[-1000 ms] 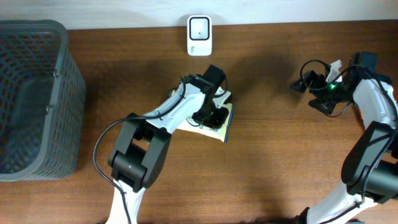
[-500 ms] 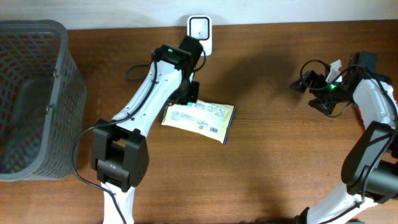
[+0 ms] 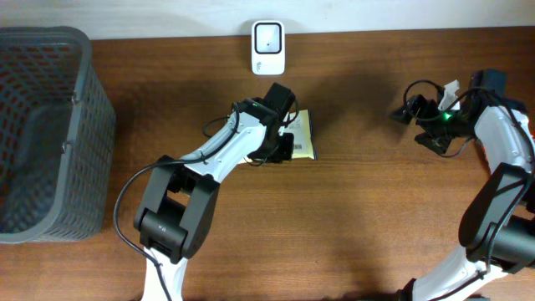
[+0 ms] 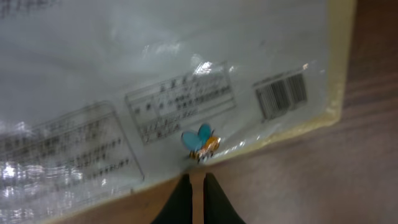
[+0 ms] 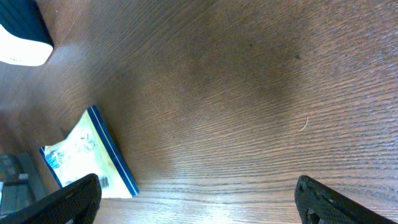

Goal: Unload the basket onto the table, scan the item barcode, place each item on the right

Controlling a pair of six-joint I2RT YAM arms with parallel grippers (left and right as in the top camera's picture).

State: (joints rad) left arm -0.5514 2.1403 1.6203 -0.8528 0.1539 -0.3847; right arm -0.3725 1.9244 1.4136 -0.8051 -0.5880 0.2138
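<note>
The item is a flat clear packet (image 3: 304, 134) with a yellowish rim, lying on the wooden table below the white scanner (image 3: 267, 38). In the left wrist view the packet (image 4: 155, 81) fills the upper frame, and its barcode (image 4: 281, 96) faces up near the right corner. My left gripper (image 3: 282, 146) sits over the packet's left part. Its fingertips (image 4: 181, 193) stand almost together at the packet's near edge, with only a thin strip of wood showing between them. My right gripper (image 5: 202, 205) hovers wide open at the far right, holding nothing. Its view shows the packet (image 5: 87, 155) off to the left.
A dark grey mesh basket (image 3: 50, 134) stands at the table's left edge. The scanner (image 5: 18, 37) also shows in the right wrist view, at the top left. The right arm (image 3: 501, 159) and its cables occupy the far right side.
The left arm swung up to the scanner and came back down onto the packet. The packet now lies turned and closer to the scanner. The right arm has not moved.
</note>
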